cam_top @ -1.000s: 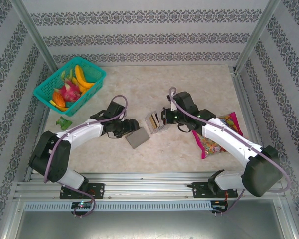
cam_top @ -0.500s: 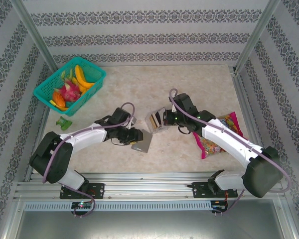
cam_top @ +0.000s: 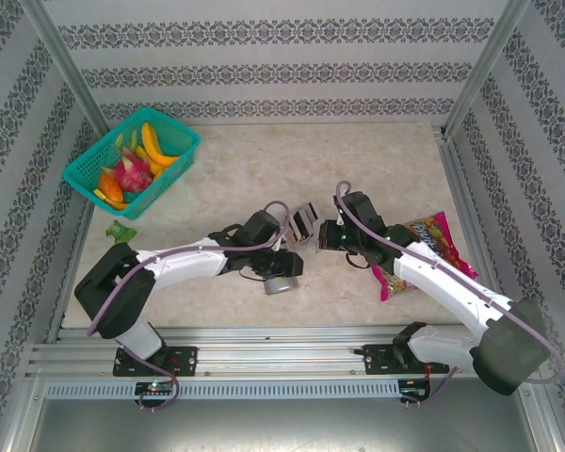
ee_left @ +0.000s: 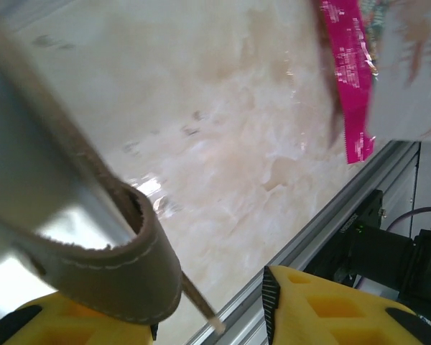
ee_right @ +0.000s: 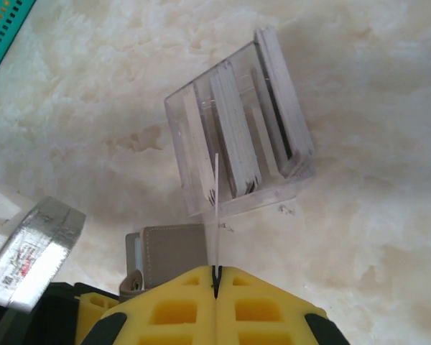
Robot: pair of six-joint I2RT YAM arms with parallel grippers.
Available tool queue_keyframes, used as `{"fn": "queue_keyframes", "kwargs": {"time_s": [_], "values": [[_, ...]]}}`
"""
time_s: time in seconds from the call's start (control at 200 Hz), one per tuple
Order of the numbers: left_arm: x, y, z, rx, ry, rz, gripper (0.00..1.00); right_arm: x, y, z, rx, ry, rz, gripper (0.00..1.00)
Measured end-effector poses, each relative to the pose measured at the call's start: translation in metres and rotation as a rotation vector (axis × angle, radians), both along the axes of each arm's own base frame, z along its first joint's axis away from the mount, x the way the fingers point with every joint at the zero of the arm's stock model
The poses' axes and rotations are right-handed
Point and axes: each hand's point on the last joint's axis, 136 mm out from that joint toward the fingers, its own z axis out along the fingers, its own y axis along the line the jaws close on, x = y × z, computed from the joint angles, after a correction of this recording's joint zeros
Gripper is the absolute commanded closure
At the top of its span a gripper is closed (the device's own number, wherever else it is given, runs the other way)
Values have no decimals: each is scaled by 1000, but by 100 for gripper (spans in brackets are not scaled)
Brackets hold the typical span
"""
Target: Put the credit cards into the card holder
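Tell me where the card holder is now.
In the top view, the card holder is front of centre, at the left gripper, just on the arms' side of the clear tray.

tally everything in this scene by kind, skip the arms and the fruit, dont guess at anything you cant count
teal plastic mesh basket: 1
small clear plastic tray: 1
flat grey leather card holder: 1
colourful pink candy bag: 1
small green plastic piece: 1
thin plastic credit cards: too tightly packed to count
total: 5, cards aside
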Motion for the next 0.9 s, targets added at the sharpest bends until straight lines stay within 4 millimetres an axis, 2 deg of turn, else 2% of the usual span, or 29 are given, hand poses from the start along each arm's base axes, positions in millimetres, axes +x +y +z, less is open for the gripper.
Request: {"fn": "queue_keyframes", "kwargs": {"time_s": [0.205, 0.395, 0.5, 0.654, 0.819, 0.899], "values": [[5, -45, 11, -19, -58, -73, 61, 4, -25, -3, 39, 21, -90, 100], [11, -60, -11, 26, -63, -96, 67, 3, -34, -7, 56, 49, -110, 100], [13, -57, -23, 65, -64, -90, 73, 1, -34, -6, 72, 55, -100, 100], [22, -48, -29, 115, -96, -41, 80, -2, -34, -7, 59, 55, -63, 100], [16, -17, -40, 182, -110, 32, 77, -8, -39, -20, -3, 67, -28, 100], [10, -4, -42, 193, -108, 64, 77, -12, -33, -27, -36, 73, 16, 100]]}}
